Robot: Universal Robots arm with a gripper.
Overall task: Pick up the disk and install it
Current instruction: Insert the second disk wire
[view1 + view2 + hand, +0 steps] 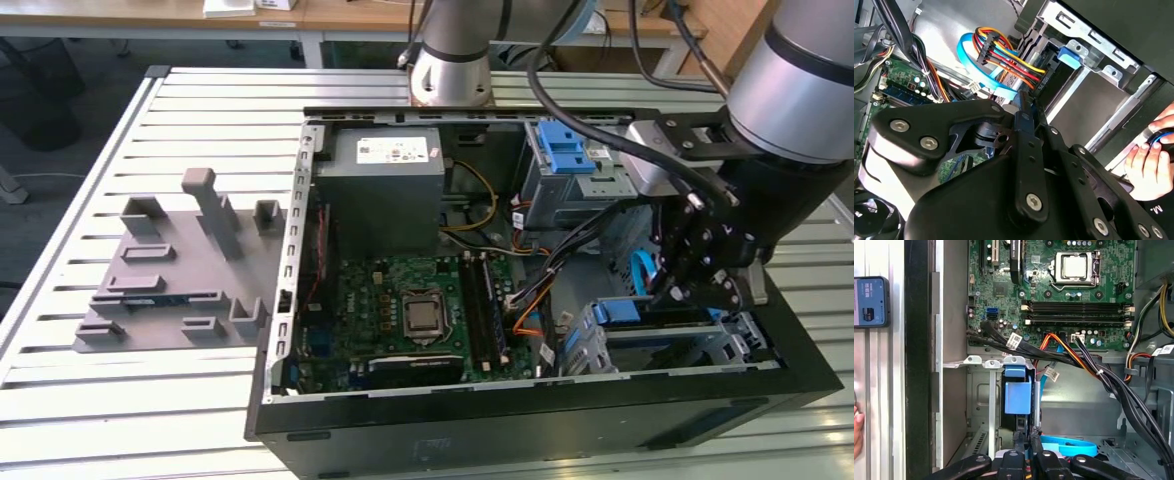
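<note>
While the gripper [703, 285] hangs over the drive cage at the exterior view's right of the open computer case [534, 420], its fingers [1026, 442] are nearly closed, holding something thin; the disk [647, 318] sits in that cage, just below.

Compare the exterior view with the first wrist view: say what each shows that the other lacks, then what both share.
Exterior view alone: the grey fixture plate on the slatted table and the power supply box. First wrist view alone: a phone-like device outside the case and part of a person's hand. Both: the motherboard, the gripper and the blue drive-bay latch.
</note>
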